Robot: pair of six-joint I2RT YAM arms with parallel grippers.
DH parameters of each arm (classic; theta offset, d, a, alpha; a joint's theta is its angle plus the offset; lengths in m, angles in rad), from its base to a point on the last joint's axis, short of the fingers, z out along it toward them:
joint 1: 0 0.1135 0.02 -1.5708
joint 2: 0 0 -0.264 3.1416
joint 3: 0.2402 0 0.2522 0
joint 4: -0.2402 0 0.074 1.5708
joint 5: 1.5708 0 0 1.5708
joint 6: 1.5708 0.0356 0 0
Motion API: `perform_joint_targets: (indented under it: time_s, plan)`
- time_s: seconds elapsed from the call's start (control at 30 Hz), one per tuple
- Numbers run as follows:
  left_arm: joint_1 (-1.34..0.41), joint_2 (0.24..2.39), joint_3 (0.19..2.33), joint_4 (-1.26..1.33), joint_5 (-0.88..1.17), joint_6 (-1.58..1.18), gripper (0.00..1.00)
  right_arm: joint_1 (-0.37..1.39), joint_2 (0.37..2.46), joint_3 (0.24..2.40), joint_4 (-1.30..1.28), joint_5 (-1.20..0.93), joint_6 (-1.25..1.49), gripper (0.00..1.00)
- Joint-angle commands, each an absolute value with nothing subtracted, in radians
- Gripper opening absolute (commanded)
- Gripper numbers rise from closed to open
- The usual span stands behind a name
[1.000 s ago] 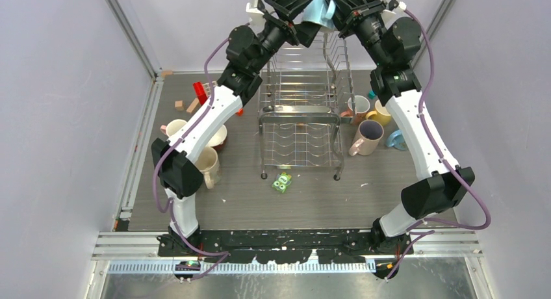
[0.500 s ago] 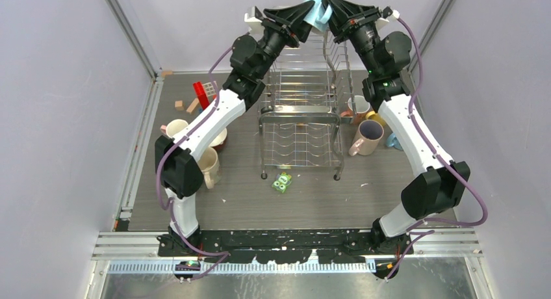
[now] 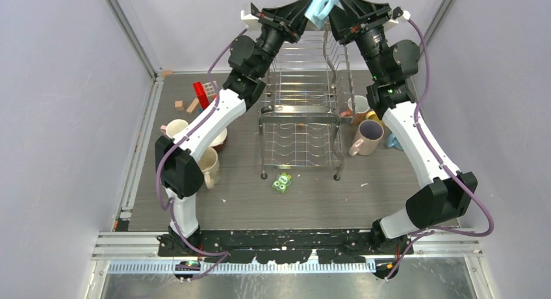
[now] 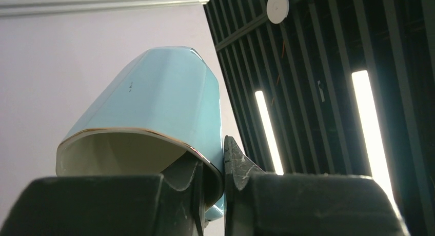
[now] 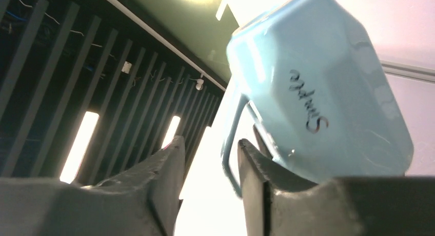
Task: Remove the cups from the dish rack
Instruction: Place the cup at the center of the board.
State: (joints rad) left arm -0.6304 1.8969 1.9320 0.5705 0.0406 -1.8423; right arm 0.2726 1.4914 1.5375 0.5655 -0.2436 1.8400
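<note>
A light blue cup hangs high above the silver wire dish rack, between my two raised grippers. My left gripper is shut on the cup's rim: in the left wrist view one finger is inside the cup and the other outside, at the gripper. My right gripper is open. In the right wrist view the cup sits above the right finger, and its thin handle hangs in the gap of the gripper, free of the left finger.
On the table left of the rack stand a cream cup, another cream cup and a dark red cup, with toy blocks behind. To the right are a pink cup, a yellow cup and a white cup. A green packet lies in front.
My left gripper has shut on the cup's rim. My right gripper, shut on the cup before, has opened. Both arms and the cup have shifted a little sideways.
</note>
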Motion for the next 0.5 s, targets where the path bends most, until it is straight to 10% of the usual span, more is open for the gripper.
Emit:
perform_joint_targets:
  time_s: [0.0, 0.47]
  plan:
    - [-0.610, 1.877, 2.038, 0.703, -0.031, -1.822, 0.00, 0.269, 1.403, 1.537, 0.576, -0.229, 1.745, 0.56]
    - [-0.471, 1.773, 2.063, 0.585, 0.115, -1.690, 0.00, 0.269, 1.252, 1.514, 0.188, -0.259, 1.415, 0.98]
